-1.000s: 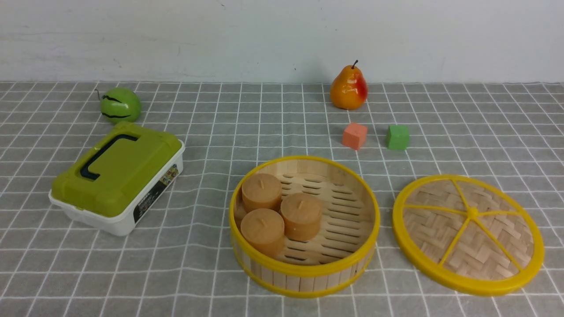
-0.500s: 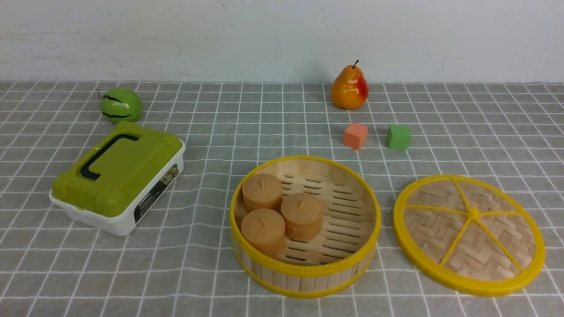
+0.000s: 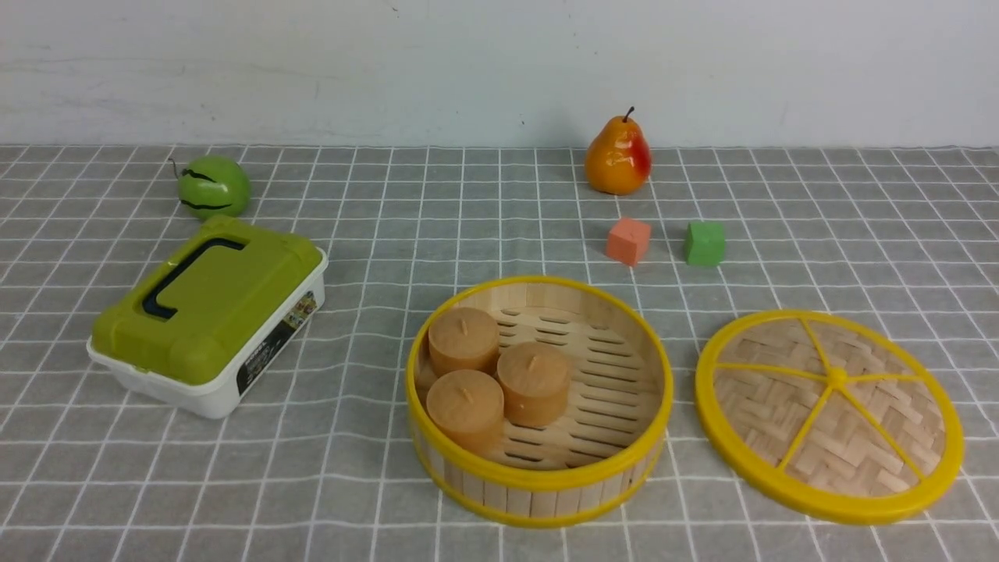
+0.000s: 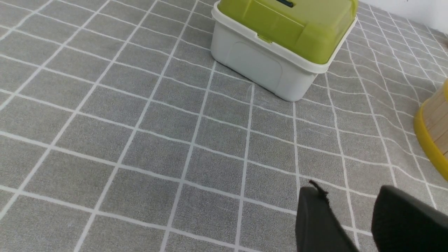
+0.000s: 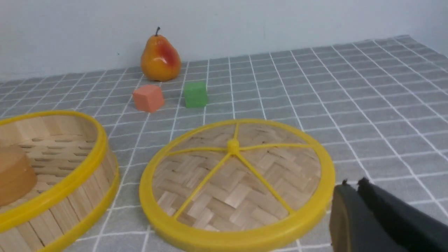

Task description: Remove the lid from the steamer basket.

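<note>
The steamer basket point(image 3: 538, 476) stands uncovered near the front middle, with three tan cylinders point(image 3: 499, 378) inside. Its wall also shows in the right wrist view point(image 5: 70, 196) and at the edge of the left wrist view point(image 4: 434, 133). The lid point(image 3: 831, 414) lies flat on the cloth to the right of the basket, a small gap between them; it also shows in the right wrist view point(image 5: 234, 185). Neither gripper shows in the front view. My left gripper point(image 4: 350, 199) is open and empty over bare cloth. My right gripper point(image 5: 353, 183) is shut and empty, well above the table, clear of the lid.
A white box with an olive-green lid point(image 3: 207, 312) sits at the left, seen also in the left wrist view point(image 4: 280, 42). A green striped fruit point(image 3: 212, 186) and a pear point(image 3: 618, 156) stand at the back. An orange cube point(image 3: 628, 240) and a green cube point(image 3: 704, 243) lie behind the basket.
</note>
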Controlling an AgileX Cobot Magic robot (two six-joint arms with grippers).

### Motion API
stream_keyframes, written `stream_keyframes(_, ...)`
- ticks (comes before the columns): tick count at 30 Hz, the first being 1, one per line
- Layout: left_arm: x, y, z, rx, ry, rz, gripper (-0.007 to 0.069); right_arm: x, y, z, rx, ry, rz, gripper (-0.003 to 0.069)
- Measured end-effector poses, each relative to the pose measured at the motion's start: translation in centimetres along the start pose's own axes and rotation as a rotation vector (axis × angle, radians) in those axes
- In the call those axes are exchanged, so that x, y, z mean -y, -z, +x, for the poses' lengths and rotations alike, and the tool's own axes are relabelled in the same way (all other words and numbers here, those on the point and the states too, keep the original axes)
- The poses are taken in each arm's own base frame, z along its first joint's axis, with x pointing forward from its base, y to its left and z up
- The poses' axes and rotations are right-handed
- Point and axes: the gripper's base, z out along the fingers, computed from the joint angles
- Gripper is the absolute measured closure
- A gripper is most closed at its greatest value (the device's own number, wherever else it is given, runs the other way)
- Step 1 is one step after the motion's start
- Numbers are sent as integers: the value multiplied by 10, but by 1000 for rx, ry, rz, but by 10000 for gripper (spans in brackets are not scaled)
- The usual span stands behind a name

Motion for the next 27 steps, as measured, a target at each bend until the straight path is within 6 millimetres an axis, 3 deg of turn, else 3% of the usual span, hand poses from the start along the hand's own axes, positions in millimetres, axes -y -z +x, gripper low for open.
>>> stream_keyframes(9, 0, 0, 0, 1, 0, 0, 386, 5, 2, 17, -146, -6, 53, 638)
stream_keyframes(27, 0, 0, 0, 1, 0, 0, 386, 5, 3, 18, -187, -6, 61, 622)
